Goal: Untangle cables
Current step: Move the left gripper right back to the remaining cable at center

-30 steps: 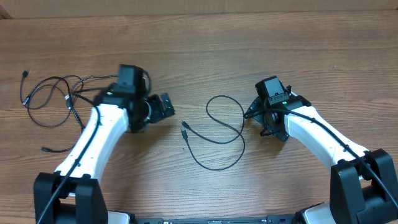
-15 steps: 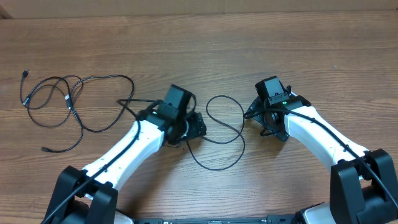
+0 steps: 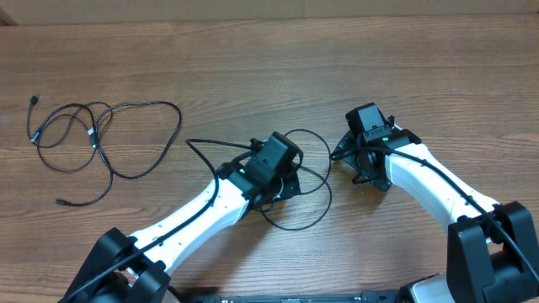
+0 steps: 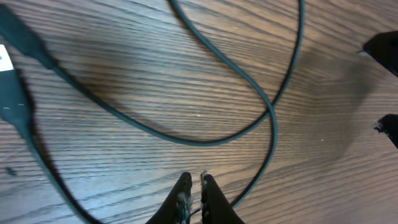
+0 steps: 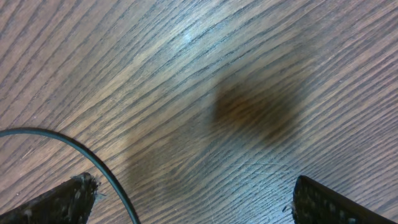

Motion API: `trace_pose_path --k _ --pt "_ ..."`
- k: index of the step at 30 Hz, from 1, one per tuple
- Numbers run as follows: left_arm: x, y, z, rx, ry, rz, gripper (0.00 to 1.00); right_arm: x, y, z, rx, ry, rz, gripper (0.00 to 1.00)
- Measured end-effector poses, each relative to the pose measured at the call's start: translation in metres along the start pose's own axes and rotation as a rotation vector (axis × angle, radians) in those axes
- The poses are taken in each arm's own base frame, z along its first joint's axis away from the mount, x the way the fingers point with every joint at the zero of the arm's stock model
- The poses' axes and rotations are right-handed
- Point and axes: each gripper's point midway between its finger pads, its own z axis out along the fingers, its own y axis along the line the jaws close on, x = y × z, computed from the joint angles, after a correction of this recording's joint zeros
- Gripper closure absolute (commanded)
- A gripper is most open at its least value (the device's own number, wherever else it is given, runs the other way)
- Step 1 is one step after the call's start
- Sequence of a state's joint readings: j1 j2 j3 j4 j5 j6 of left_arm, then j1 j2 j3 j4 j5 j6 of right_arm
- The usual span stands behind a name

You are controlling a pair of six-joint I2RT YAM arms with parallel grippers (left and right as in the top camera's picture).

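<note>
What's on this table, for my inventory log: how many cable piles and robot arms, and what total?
Cable piles: 2 (tangled bundle, loose cable)
Robot arms: 2 (left arm, right arm)
Total: 4

I find nothing I can read: no words, brands or numbers anywhere. One white label (image 4: 5,59) by the cables (image 4: 272,113), at the left edge of my left wrist view, shows only a greenish speck, cropped and blurred.
</note>
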State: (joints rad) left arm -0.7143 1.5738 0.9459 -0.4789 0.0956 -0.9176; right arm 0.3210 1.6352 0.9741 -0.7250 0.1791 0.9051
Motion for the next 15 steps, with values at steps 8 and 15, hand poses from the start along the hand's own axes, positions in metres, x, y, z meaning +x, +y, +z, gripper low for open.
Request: trace_pose_path --k 8,15 --pt "0.003 -0.013 0.001 0.019 -0.035 0.022 0.78 0.0 0.0 0.0 0.0 0.0 0.0 0.0" --pt "0.006 -0.017 0.002 0.021 -0.044 -0.015 0.77 0.0 0.0 0.0 0.0 -0.001 0.001 0.0"
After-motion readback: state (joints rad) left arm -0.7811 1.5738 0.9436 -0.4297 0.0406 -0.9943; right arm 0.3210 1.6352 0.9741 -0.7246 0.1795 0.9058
